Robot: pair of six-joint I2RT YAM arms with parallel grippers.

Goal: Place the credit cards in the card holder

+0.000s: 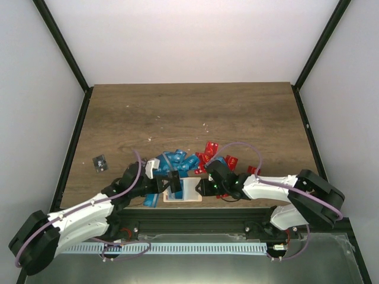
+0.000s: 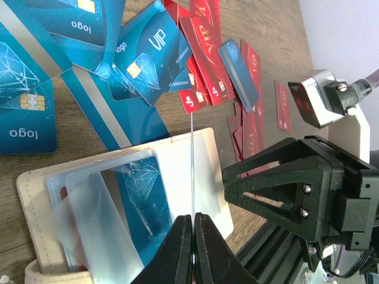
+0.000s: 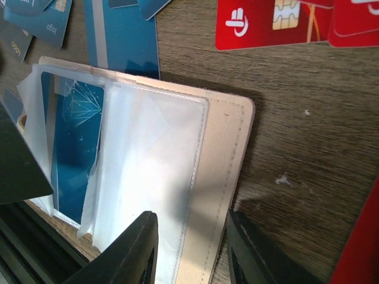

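**Loading prep, two-handed**

Near edge of counter (image 1: 177, 112): card holder (image 1: 190, 194) lies open between both hands, one blue card (image 3: 74, 148) already pocketed. Left hand (image 2: 193, 222) is pinched tight on a thin sheet seen edge-on, a black card (image 2: 192, 165), held over the open holder. Right hand (image 3: 190, 220) is part open, astride the holder's edge, probably to steady it. Loose credit cards (image 1: 195, 158) lie just beyond.

Card holder (image 3: 231, 148) bottom cut off; small dark object (image 1: 100, 163) unidentifiable.
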